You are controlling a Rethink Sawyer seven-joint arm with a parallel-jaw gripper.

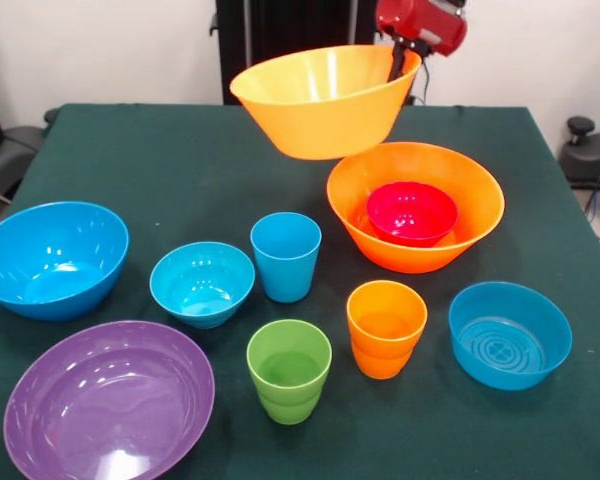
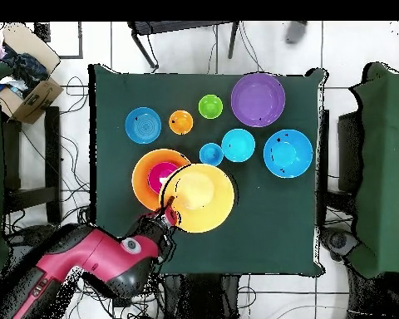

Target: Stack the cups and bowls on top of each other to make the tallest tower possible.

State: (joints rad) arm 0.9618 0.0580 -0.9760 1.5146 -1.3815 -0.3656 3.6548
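Holding orange bowl aloft, seemingly empty

We see a shiny red arm with rounded, fat parts. Black bands sit where its parts join. Near its end there is a small grey round cap. The hand is thin and black. Behind it stands a black post.

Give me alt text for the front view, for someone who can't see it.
The robot's hand holds a large orange bowl by its rim above a green table. Below, a red bowl sits inside another orange bowl, with three cups, three blue bowls and one purple bowl nearby.
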